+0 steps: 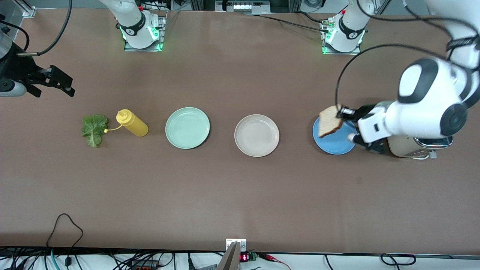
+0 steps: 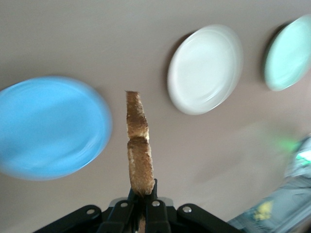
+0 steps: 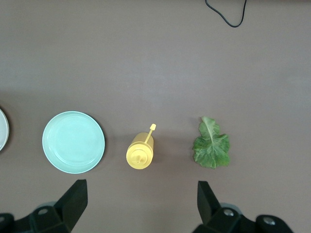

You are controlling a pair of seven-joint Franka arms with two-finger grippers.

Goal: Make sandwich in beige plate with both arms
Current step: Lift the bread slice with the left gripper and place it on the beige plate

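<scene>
From the front, the left gripper point(image 1: 343, 111) holds a bread slice point(image 1: 330, 121) over the blue plate point(image 1: 335, 142); the beige plate point(image 1: 257, 135) lies bare beside it. Left wrist: fingers clamp the slice, somewhat blurred. Right wrist: the right gripper point(image 3: 141, 204) waits, spread wide above the lettuce leaf point(image 3: 211, 144) and mustard bottle point(image 3: 140, 152).

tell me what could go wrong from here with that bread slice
The left gripper pinches the bread slice by one edge only, over the blue plate; it might sag, tear or slip out before reaching the beige plate. The right gripper waits open, above the table near the lettuce leaf, so nothing would catch a drop.
</scene>
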